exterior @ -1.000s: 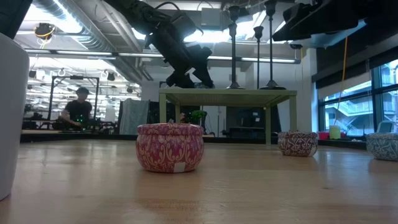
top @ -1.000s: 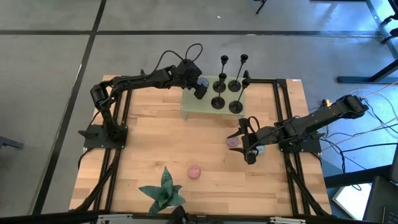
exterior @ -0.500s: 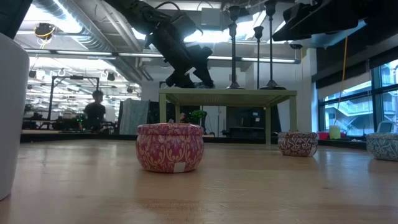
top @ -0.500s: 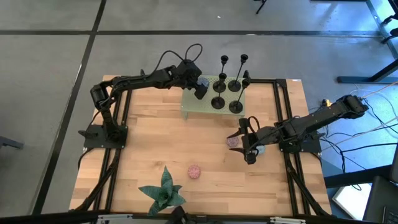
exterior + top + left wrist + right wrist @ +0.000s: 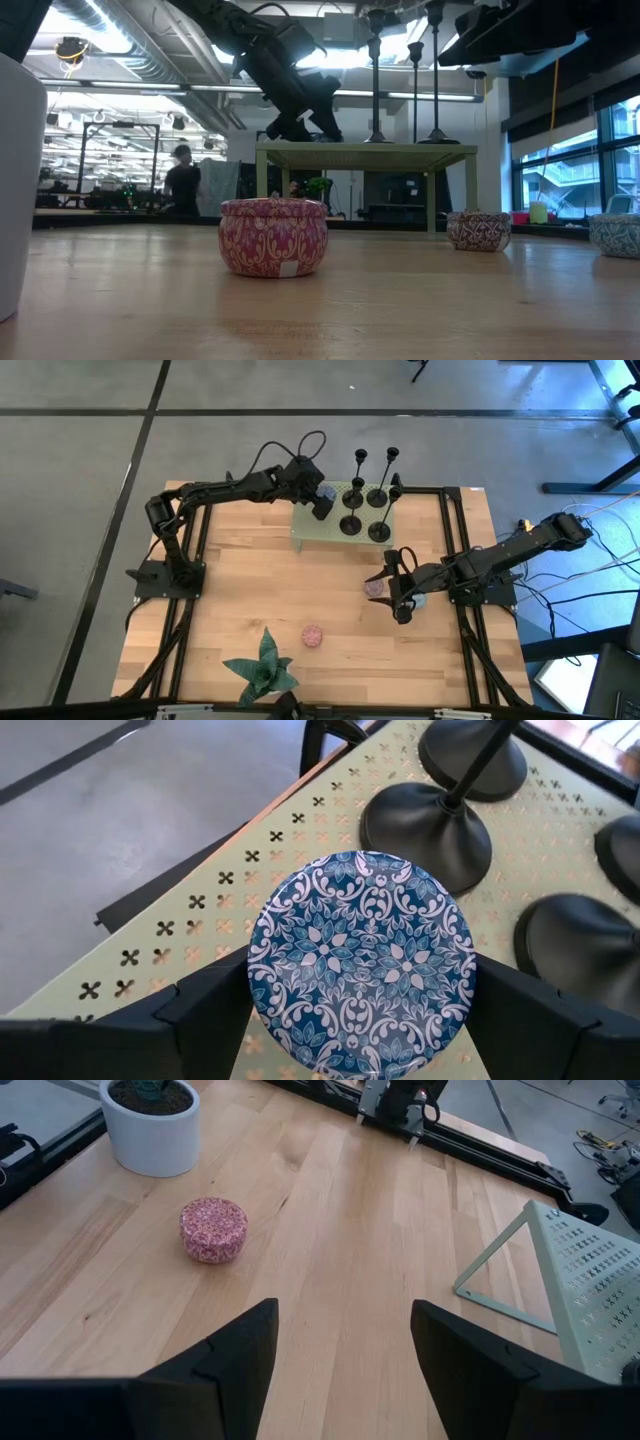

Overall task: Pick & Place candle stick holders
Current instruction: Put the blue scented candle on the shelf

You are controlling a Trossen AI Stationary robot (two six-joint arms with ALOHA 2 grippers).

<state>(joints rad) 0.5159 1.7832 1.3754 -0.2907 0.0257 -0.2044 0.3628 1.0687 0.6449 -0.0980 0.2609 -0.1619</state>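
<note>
Starting at your left, the left gripper [image 5: 322,499] is reaching over the near-left corner of the pale green perforated stand [image 5: 305,523], its fingers bracketing a blue patterned tin [image 5: 362,960] that is raised above the stand's top; the dark pads are flanking the lid, apparently gripping it, though contact is hard to confirm. The tin is probably being set there, or lifted off, to clear room. Just right of it, the candle stick holders [image 5: 364,500] are standing upright in a cluster on the same stand, disc bases close together, stems rising as a hazard for any sideways sweep of the wrist. Further right, the right gripper [image 5: 398,597] is hovering high over the wooden table [image 5: 250,590], fingers parted and empty, beside a small pink tin [image 5: 375,587]. Another pink tin [image 5: 313,635] and the green leafy plant [image 5: 262,668] in its white pot are sitting nearer the front edge, well apart from the holders.
</note>
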